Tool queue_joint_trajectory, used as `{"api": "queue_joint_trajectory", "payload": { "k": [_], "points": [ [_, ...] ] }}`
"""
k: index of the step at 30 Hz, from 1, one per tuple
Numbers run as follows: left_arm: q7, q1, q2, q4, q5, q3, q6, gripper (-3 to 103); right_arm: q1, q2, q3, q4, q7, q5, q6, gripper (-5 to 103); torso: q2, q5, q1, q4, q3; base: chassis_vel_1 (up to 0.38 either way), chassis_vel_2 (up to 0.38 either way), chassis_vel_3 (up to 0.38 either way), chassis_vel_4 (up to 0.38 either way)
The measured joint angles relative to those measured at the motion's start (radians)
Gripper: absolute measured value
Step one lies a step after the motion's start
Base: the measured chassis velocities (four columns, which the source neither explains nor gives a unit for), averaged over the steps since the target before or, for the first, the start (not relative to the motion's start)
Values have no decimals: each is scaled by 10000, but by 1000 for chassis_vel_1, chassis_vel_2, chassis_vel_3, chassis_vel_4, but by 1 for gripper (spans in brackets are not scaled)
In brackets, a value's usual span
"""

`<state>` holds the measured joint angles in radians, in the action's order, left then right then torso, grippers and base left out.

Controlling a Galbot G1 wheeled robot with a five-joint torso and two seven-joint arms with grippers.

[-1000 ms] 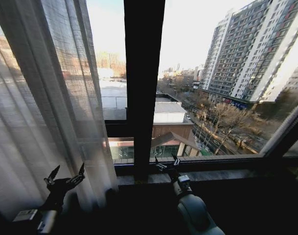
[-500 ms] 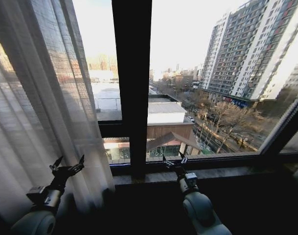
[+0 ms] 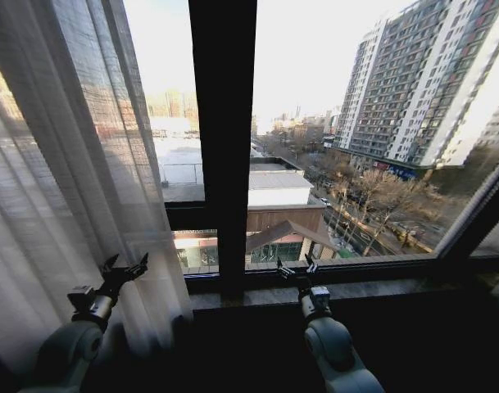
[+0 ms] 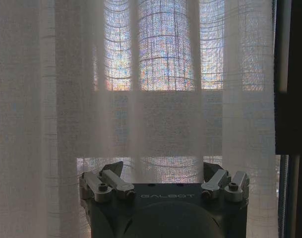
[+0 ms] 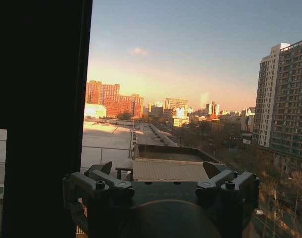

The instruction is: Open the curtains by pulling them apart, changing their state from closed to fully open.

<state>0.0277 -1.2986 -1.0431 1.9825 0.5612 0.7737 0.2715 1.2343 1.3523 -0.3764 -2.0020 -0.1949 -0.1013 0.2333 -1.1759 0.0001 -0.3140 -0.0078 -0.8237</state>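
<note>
Leftmost, the curtains (image 3: 61,164) hang as a sheer pleated panel covering the left part of the window, free edge just beside the dark window frame bar (image 3: 223,147). Light, soft and slippery by the look of it, the fabric would bunch rather than push; that gathered edge fold seems the best hold. The left gripper (image 3: 124,271) hovers before it, jaws spread and empty. Farther right, the right gripper (image 3: 297,268) sits spread near the sill (image 3: 380,291), facing bare glass.
</note>
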Motion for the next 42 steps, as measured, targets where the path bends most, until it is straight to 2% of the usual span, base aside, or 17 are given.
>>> {"api": "queue_joint_trajectory", "payload": {
  "k": [3, 6, 8, 12, 14, 17, 18, 21, 23, 24, 26, 42],
  "points": [
    [-94, 87, 74, -133, 35, -5, -10, 80, 2, -18, 12, -35, -3, 2, -15, 100, -1, 0, 1, 3, 1, 0, 0, 0, 0],
    [-461, 186, 200, -228, 122, -22, 6, 63, -2, -50, 26, -100, -3, 4, -32, 100, -1, 0, 1, 3, 1, 0, 0, 0, 0],
    [-518, 207, 227, -233, 130, -39, 18, 63, -10, -52, 35, -111, -4, 4, -33, 100, -1, 0, 1, 2, 1, 0, 0, 0, 0],
    [-812, 290, 306, -212, 176, -77, 109, 42, -42, -22, 91, -172, -4, 7, -37, 100, -1, 0, 0, 2, 1, 0, 0, 0, 0],
    [-858, 293, 308, -192, 178, -85, 114, 42, -43, -16, 100, -190, -4, 7, -37, 100, 0, 0, 0, 2, 1, 0, 0, 0, 0],
    [-912, 240, 265, -125, 173, -87, 129, 25, -39, -66, 110, -213, -8, 3, -41, 100, -1, 1, 1, 2, 1, 0, 0, 0, 0],
    [-912, 240, 265, -125, 173, -87, 129, 25, -39, -66, 110, -213, -8, 3, -41, 100, -1, 1, 1, 2, 1, 0, 0, 0, 0],
    [-921, 112, 227, -22, 166, -65, 131, 9, -67, -101, 111, -218, -8, -21, -41, 100, -1, 1, 1, 1, 1, 0, 0, 0, 0],
    [-921, 77, 227, 7, 163, -43, 131, 9, -71, -102, 113, -240, -13, -29, -40, 100, -1, 1, 0, 2, 1, 0, 0, 0, 0],
    [-920, 45, 231, 31, 162, -20, 132, 4, -68, -104, 119, -263, -14, -32, -36, 100, 0, 1, 1, 2, 1, 0, 0, 0, 0],
    [-919, -11, 267, 78, 162, 54, 131, 0, -12, -135, 153, -319, -2, 29, -26, 100, -1, 1, 1, 2, 2, 0, 0, 0, 0],
    [-892, -438, 197, 392, 147, 347, 91, 0, 197, -263, 486, -457, 2, 655, -41, 100, -2, 2, 1, 0, 1, 19, 16, -19, -14]
  ]
}}
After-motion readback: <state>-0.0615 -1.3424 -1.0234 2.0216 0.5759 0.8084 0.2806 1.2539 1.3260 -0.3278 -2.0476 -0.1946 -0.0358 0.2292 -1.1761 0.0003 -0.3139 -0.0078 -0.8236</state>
